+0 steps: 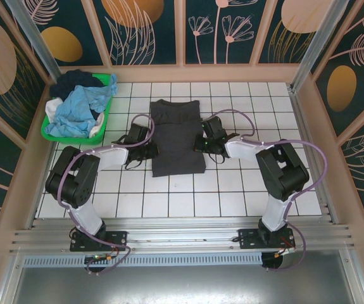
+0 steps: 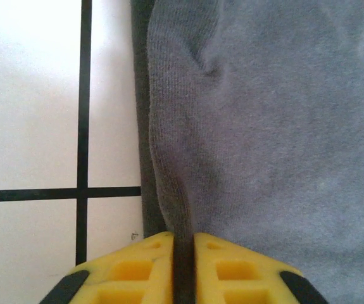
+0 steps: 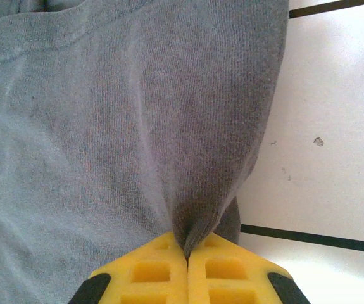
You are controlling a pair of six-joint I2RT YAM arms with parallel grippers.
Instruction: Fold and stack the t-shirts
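The large charcoal-grey cloth t-shirt (image 1: 176, 136) lies flat at the middle of the white tiled tabletop (image 1: 232, 190), its collar apparently toward the far wall. The left gripper (image 1: 150, 149) sits at its left edge and the right gripper (image 1: 202, 144) at its right edge, each pinching a fold there. In the far left corner stands the bright green plastic basket (image 1: 107, 104), holding a heap of light blue, dark navy and white cloth t-shirts (image 1: 74, 113).
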